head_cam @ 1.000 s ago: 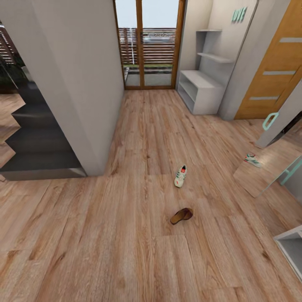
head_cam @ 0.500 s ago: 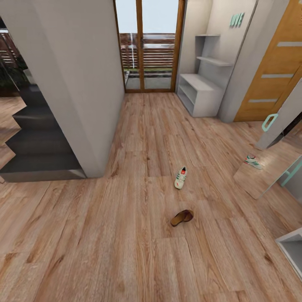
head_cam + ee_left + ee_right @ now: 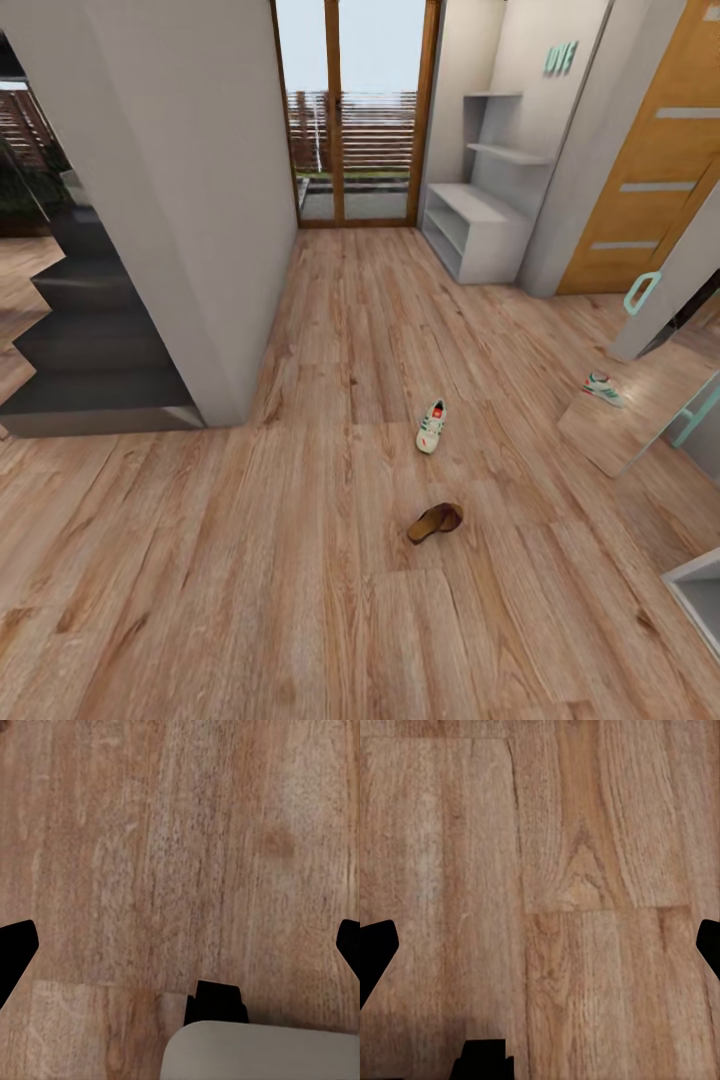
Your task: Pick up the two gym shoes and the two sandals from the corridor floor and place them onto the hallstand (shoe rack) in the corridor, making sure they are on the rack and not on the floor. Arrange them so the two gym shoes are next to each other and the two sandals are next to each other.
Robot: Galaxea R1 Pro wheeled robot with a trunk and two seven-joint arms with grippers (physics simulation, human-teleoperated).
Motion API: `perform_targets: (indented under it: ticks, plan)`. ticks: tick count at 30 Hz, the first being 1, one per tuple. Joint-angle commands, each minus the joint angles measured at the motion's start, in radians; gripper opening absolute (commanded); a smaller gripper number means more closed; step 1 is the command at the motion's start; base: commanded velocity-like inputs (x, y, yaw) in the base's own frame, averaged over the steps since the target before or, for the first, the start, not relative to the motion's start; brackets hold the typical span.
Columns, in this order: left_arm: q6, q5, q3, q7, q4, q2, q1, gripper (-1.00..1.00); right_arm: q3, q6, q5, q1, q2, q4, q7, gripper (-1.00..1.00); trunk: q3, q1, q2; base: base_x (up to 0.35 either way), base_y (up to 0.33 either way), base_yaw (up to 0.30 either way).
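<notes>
You are approaching: a gym shoe (image 3: 431, 426) and a brown sandal (image 3: 434, 521) lie ahead on the corridor floor (image 3: 300, 560), hallstand (image 3: 477, 228) far beyond. Both pincers hang spread, empty. Next, drive nearer and reach down.

The head camera looks from high up, forward and down along the corridor floor (image 3: 330, 480), with the glass door (image 3: 355, 110) at twelve o'clock and the hallstand (image 3: 478, 228) near one o'clock. Both wrist cameras face straight down, close over the wood planks (image 3: 180, 855) (image 3: 555, 870), which all three views share.
</notes>
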Motion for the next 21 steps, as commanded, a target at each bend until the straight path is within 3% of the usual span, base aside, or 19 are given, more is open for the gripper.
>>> perform_targets:
  ticks: [1,21]
  plan:
    - [-0.003,0.002,0.001,-0.001,0.001,0.000,-0.001,1.00,-0.002,-0.003,0.001,0.000,0.000,0.001,0.000,1.00,-0.002,0.004,-0.008,0.000,0.000,0.000]
    - [-0.003,0.002,0.001,-0.001,0.001,0.000,0.001,1.00,-0.002,-0.003,0.001,0.000,0.000,0.001,0.000,1.00,-0.034,0.081,-0.148,0.000,0.000,0.049]
